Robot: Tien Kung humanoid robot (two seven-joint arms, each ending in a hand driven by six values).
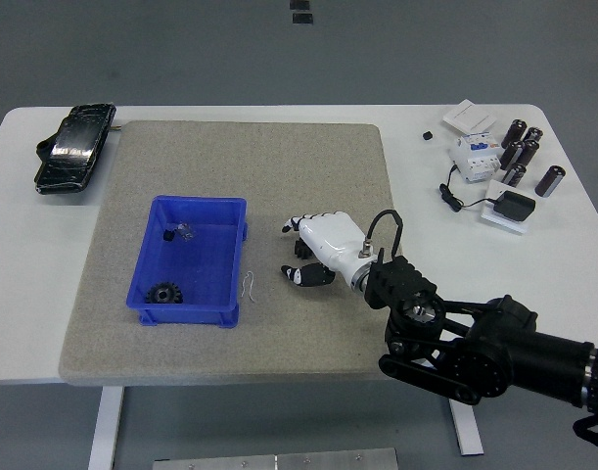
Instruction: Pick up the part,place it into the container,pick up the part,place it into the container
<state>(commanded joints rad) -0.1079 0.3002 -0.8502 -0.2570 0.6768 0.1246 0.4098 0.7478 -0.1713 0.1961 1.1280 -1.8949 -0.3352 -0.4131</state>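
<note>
A blue bin [236, 262] stands on the left half of the grey mat [308, 166]. Inside it lie a black gear [164, 293] at the near end and two small parts [178, 233] at the far end. A thin bent wire piece [248, 285] lies on the mat just right of the bin. My right hand [297, 252], white with black-tipped fingers [293, 226], hovers low over the mat to the right of the bin, about a hand's width from it. Its fingers are loosely bent and hold nothing. The left arm is out of view.
A black flat object [75, 147] lies on the white table [15, 294] at the far left. At the far right are several dark cylinders [524, 152], a white breaker [475, 155], a black adapter with cable [514, 208] and a white box [470, 116].
</note>
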